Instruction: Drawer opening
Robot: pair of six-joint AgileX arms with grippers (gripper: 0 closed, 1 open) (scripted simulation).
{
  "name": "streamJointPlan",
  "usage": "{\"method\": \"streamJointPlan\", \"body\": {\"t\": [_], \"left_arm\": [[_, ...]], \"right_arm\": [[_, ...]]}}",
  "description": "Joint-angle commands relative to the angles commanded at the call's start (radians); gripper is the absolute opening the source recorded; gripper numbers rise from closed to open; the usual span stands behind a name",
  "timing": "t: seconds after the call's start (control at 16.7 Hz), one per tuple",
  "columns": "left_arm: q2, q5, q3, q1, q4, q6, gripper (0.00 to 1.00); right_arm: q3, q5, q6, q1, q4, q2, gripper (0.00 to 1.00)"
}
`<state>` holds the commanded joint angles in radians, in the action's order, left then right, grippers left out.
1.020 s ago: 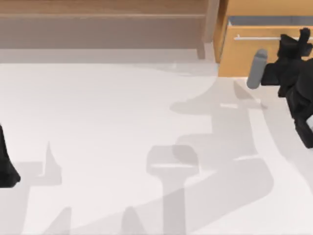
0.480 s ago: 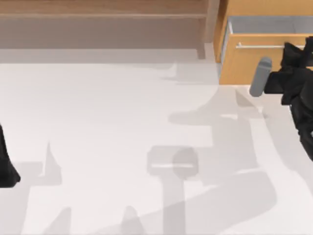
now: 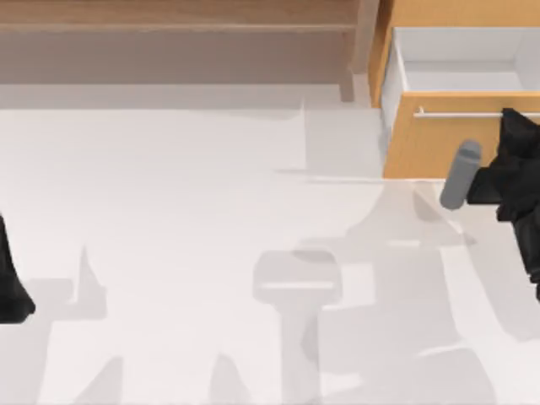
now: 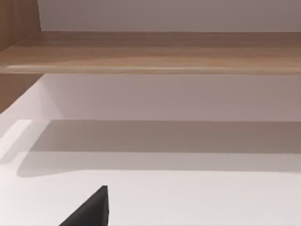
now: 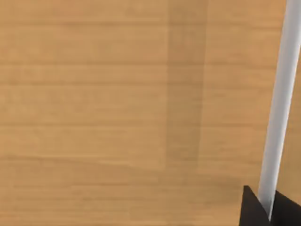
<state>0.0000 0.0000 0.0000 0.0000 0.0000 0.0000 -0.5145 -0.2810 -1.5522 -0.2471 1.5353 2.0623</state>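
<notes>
At the far right of the table, the drawer stands pulled out from its orange-wood cabinet, its white inner walls and pale floor open to the camera above. Its light orange-wood front panel faces the near side, and the thin silver bar handle runs across the panel's upper part. The right gripper sits at the right end of that handle, its black fingers pinching the bar; from the right wrist camera the handle crosses the wood grain of the front panel, and two dark fingertips close on either side of it. A grey cylindrical part of the right arm juts out just in front of the panel. To the left of the drawer, along the far edge, stretches a wide grey-brown shelf unit, which the left wrist camera sees as a wooden shelf board over a white surface. The white table carries soft grey shadows. The left gripper is parked at the left edge of the table, well apart from the drawer, and I cannot tell how its fingers stand.
</notes>
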Motion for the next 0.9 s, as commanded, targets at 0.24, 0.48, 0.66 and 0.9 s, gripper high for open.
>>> {"method": "streamJointPlan", "body": {"t": [0.24,0.48,0.66,0.9], "left_arm": [[0.0,0.0,0.0,0.0,0.0,0.0,1.0],[0.0,0.0,0.0,0.0,0.0,0.0,1.0],[0.0,0.0,0.0,0.0,0.0,0.0,1.0],[0.0,0.0,0.0,0.0,0.0,0.0,1.0]], "right_arm": [[-0.001,-0.002,-0.001,0.003,0.002,0.001,0.0],[0.112,-0.033,-0.001,-0.031,0.08,-0.026,0.0],[0.222,-0.056,0.001,-0.058,0.156,-0.052,0.0],[0.243,-0.071,0.001,-0.069,0.176,-0.065,0.0]]}}
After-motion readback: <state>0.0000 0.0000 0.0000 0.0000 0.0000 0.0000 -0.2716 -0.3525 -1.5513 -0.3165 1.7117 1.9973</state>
